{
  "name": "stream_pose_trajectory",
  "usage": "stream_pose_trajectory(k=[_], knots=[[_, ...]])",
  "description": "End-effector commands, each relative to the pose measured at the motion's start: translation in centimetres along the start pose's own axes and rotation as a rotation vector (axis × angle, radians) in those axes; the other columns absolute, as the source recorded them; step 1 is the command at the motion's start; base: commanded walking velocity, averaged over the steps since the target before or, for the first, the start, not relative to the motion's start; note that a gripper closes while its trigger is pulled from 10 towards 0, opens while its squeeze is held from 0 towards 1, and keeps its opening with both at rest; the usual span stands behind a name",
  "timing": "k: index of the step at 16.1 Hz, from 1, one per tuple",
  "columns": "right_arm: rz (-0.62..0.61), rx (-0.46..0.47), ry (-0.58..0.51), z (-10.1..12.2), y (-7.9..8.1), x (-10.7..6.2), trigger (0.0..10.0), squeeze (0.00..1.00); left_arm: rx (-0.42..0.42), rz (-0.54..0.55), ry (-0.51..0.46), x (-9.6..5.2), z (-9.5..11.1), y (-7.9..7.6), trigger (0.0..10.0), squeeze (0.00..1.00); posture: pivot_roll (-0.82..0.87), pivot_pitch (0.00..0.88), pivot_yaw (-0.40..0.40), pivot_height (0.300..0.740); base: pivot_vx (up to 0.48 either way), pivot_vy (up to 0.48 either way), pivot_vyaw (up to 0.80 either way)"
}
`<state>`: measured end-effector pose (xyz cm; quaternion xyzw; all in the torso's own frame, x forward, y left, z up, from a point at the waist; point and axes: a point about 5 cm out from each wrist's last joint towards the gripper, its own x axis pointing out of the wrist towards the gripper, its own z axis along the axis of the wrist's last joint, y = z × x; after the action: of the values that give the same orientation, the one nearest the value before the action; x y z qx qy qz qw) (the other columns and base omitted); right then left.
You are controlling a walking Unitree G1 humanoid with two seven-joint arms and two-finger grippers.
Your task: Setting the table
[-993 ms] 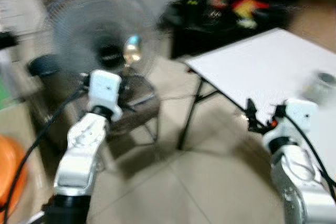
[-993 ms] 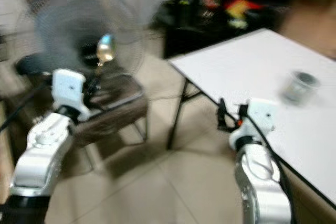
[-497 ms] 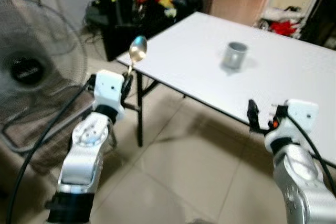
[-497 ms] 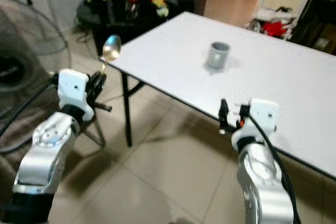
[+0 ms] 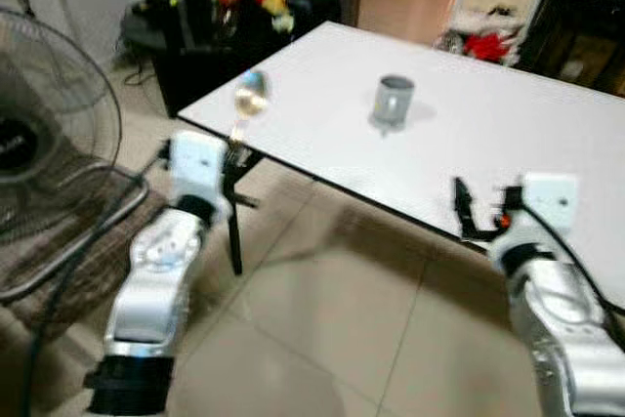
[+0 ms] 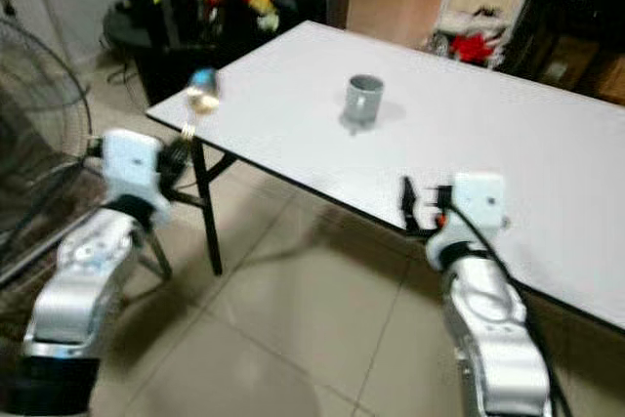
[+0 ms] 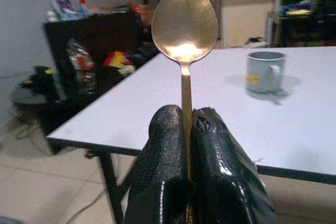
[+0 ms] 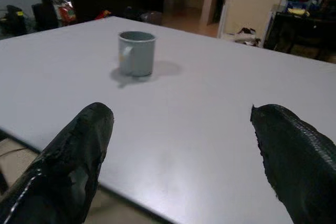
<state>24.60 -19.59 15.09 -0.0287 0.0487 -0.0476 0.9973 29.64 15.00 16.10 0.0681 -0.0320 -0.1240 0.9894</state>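
White table (image 5: 508,134) bears one mug (image 5: 394,102); left gripper (image 7: 187,129) clamps one spoon (image 7: 184,22).

My left gripper (image 7: 188,129) hides the spoon (image 7: 184,22) handle's lower end; the spoon's bowl blurs in my head views.

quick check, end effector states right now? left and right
Left end effector: closed on the spoon, bowl pointing up.
Right end effector: open, holding nothing, at the near edge of the white table.
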Motion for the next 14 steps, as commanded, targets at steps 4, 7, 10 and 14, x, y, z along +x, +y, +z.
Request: stream_pose_trajectory(k=[4, 7, 10, 14], knots=[[0.008, 0.019, 0.0, 0.2, 0.4, 0.1, 10.0, 0.0, 0.011, -0.045, 0.002, 0.4, 0.1, -0.1, 10.0, 0.0, 0.02, 0.0, -0.032, 0.74, 0.399, 0.0, -0.31], [-0.003, 0.029, 0.001, 0.1, 0.2, -0.2, 10.0, 0.0, 0.007, -0.111, 0.014, 0.7, -0.1, -1.0, 10.0, 0.0, 0.01, 0.0, -0.018, 0.74, 0.39, 0.0, -0.8], [-0.02, 0.041, 0.014, 0.0, 0.2, -0.7, 10.0, 0.0, -0.008, -0.185, 0.036, 0.7, -0.7, -2.0, 10.0, 0.0, -0.01, 0.0, -0.011, 0.74, 0.376, 0.0, -0.8], [-0.029, 0.042, 0.032, -0.3, 0.0, -1.4, 10.0, 0.0, -0.023, -0.238, 0.052, 0.7, -1.1, -3.2, 10.0, 0.0, -0.04, 0.0, 0.008, 0.74, 0.36, 0.0, -0.8]])
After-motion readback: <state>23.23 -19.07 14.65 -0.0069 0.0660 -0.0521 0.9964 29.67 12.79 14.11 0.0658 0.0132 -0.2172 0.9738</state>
